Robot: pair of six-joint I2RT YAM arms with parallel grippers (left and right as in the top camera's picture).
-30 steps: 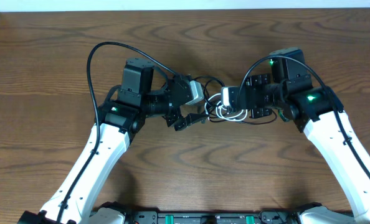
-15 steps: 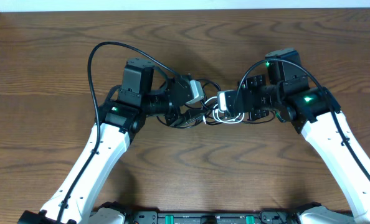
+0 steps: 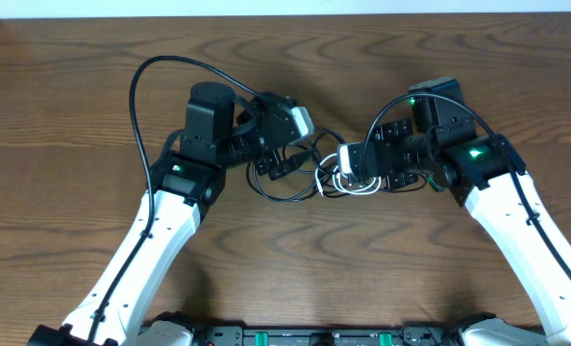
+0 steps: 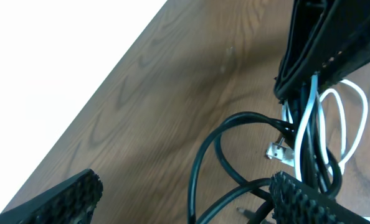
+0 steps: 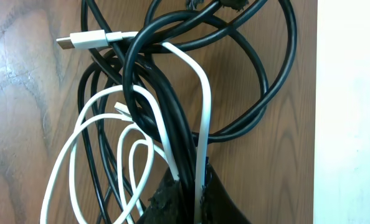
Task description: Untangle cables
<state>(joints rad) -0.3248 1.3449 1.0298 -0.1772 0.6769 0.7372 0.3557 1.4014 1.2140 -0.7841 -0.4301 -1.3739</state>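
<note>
The job looks barely begun. The cables [image 3: 316, 179] hang as one knot above the desk [image 3: 74, 96] between the two arms, and no cord yet lies apart from the rest. In the right wrist view the right pincer [image 5: 186, 186] is clenched on the bundle, several black cords [image 5: 172, 118] and the white cord [image 5: 205, 106] running together into its grip. The white cord coils in loops that pass under and over the black ones, and its white plug [image 5: 79, 42] sticks out at the top, lying across a black loop. The left pincer [image 3: 282, 165] is released, its fingers spread wide in the left wrist view with black loops hanging between them, and I cannot tell whether either finger touches a cord. By my reading, what is left is nearly everything: each black cord has to be drawn out of the coil, and the white one freed from the loops it threads. Compared with a second ago, the left arm has swung up and away from the near edge, and a black loop now hangs wider in the air by its pincer. The right pincer has hardly moved and keeps its hold.
</note>
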